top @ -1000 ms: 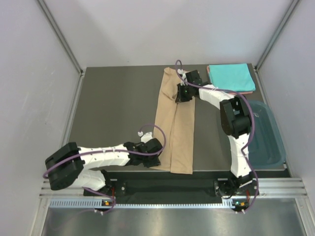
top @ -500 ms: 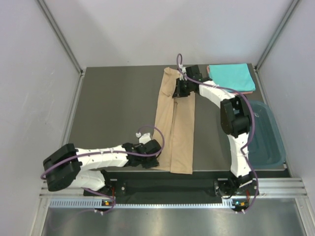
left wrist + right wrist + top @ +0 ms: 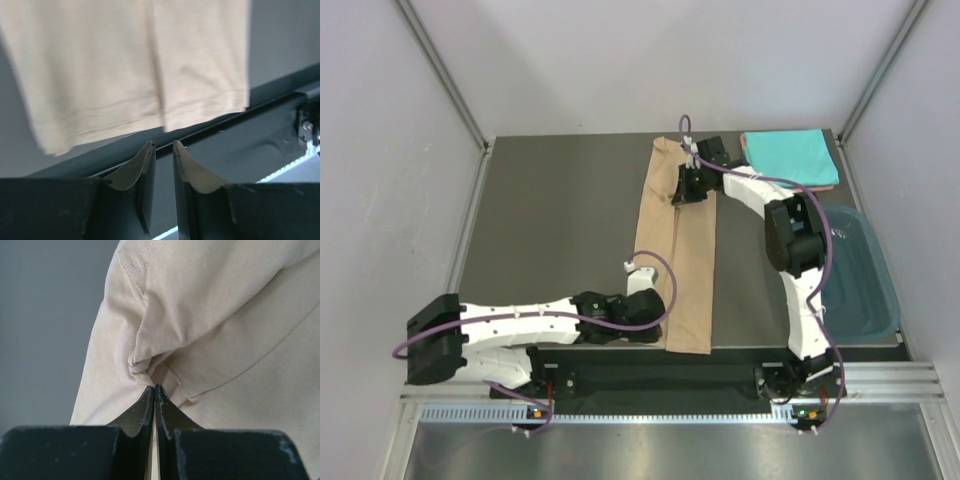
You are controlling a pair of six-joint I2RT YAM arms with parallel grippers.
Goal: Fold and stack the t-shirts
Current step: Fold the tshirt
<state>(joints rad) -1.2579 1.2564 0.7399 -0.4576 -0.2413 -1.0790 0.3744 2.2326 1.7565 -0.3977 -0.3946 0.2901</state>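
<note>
While the tan t-shirt lies as a long narrow strip from the far edge of the bench to its near edge, the lengthwise folds are judged complete and the crosswise fold is the step in hand.

Right claw: jaws together on a small pucker of cloth near the strip's far end, as the right wrist view confirms.

Left claw: jaws a narrow gap apart with nothing between them, poised just short of the near hem.

Turquoise t-shirt: folded at the far right corner, apart from the strip.

Next move, in my judgement, calls for the left claw to take the near hem so both ends can be brought together squarely. A one-sided lift risks skewing the strip.
</note>
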